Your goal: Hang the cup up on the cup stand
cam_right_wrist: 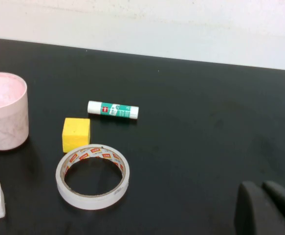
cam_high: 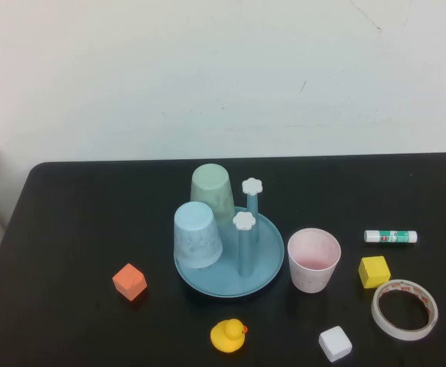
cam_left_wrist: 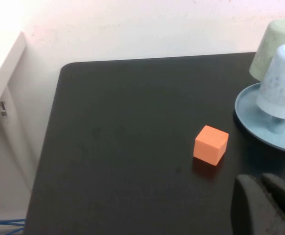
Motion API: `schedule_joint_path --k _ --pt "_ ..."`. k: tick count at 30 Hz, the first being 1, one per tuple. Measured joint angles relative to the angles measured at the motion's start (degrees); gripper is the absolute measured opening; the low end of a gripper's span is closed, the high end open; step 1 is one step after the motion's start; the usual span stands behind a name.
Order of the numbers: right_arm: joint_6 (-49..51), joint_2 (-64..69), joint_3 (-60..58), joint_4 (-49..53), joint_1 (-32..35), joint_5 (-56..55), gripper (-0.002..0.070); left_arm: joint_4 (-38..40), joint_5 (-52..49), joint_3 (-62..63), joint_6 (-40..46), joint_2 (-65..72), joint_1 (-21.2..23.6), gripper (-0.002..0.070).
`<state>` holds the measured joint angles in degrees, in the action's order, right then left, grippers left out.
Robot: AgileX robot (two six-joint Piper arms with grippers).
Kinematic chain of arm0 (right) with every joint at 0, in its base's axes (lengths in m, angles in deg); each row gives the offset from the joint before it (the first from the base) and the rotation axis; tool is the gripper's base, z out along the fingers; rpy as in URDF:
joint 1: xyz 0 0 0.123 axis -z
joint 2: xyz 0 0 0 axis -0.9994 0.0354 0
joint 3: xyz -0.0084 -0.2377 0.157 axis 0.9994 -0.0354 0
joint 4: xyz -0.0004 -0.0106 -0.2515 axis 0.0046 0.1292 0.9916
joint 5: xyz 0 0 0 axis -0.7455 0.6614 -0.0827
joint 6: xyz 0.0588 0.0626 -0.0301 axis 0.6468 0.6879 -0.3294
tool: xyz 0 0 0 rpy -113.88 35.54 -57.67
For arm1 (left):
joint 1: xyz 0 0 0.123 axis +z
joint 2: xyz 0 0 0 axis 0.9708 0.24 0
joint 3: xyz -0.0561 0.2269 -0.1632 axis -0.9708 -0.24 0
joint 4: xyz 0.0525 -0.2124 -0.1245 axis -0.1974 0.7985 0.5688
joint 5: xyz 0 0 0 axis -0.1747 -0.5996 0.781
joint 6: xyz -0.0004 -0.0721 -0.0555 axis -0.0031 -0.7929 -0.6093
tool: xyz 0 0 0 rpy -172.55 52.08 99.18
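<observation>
The pale pink speckled cup [cam_high: 314, 260] stands upright, mouth up, on the black table just right of the cup stand; it also shows in the right wrist view [cam_right_wrist: 4, 112]. The cup stand [cam_high: 272, 269] is a round blue tray with two bare pegs topped by white flower caps [cam_high: 243, 221]. A light blue cup [cam_high: 197, 234] and a pale green cup [cam_high: 213, 193] hang upside down on it. Neither arm shows in the high view. My left gripper [cam_left_wrist: 260, 183] is shut and empty, near the orange cube. My right gripper [cam_right_wrist: 262, 188] is shut and empty, well away from the pink cup.
An orange cube [cam_high: 129, 281] lies left of the stand. A yellow duck [cam_high: 228, 335] and a white cube [cam_high: 335, 343] sit in front. A yellow cube [cam_high: 374, 271], a tape roll [cam_high: 405, 309] and a glue stick [cam_high: 391, 237] lie right of the pink cup.
</observation>
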<state>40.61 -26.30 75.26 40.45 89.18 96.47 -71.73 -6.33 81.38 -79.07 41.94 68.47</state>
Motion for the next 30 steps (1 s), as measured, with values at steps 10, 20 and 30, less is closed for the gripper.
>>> schedule_joint_path --k 10,20,30 --pt "-0.13 0.0 0.0 0.02 0.0 0.0 -0.0002 -0.4 0.0 0.0 0.0 0.0 0.0 -0.0001" --pt "-0.13 0.0 0.0 0.02 0.0 0.0 -0.0002 -1.14 0.0 0.0 0.11 0.0 0.0 -0.0001" --pt "-0.13 0.0 0.0 0.02 0.0 0.0 -0.0002 -1.35 0.0 0.0 0.11 0.0 0.0 -0.0001"
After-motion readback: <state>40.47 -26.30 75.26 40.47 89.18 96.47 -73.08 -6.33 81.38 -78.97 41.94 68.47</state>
